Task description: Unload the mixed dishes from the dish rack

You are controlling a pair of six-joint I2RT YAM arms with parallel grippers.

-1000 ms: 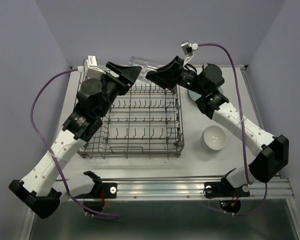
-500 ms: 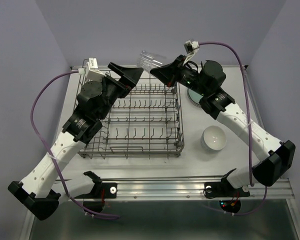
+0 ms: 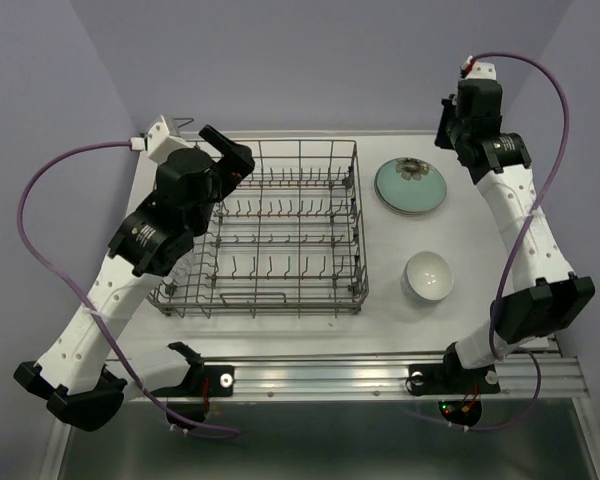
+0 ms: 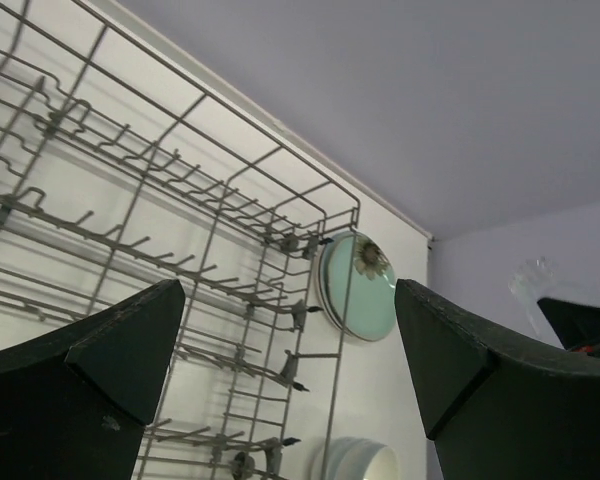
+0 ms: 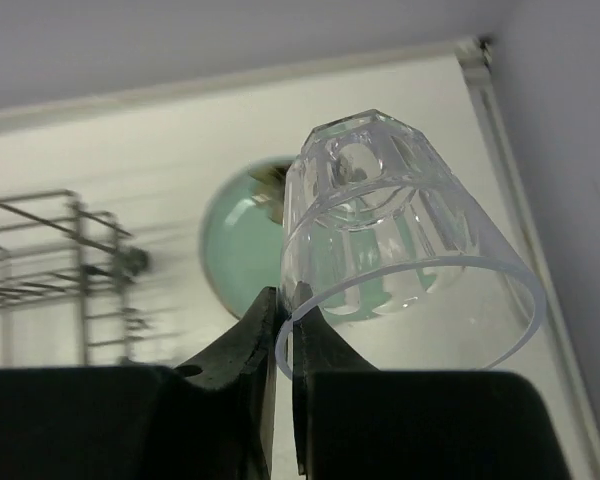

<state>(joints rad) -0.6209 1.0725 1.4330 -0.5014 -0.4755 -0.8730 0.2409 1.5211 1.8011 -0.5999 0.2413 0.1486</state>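
When the scene is read from the near edge of the counter [image 3: 470, 325] toward the far wall, the first thing is a stack of white bowls [image 3: 427, 277]. It stands upright on the right part, near the right side of the dish rack [image 3: 270, 302] but apart from it. The wire rack lies on the left and middle, and from above clear glasses are seen at its left side. Farther on, to the right of the rack's far corner, lies one pale green plate [image 3: 410, 186] with a dark flower mark. The left wrist view hints at a second rim under it, but this is not sure.

Over the far left corner of the rack hangs the left hand [image 4: 289, 287], fingers wide apart and holding nothing. Farthest, above the far right corner of the counter, the right hand [image 5: 283, 305] is clamped on the rim of one clear faceted glass [image 5: 400, 230], one finger inside the mouth and one outside. The long axis of the glass is tilted, with the mouth at the hand and the thick base pointing away. The plate appears below and behind the glass, so the counter lies downward from this hand. The right hand is the farther one, and the glass probably must be lowered and turned before release.
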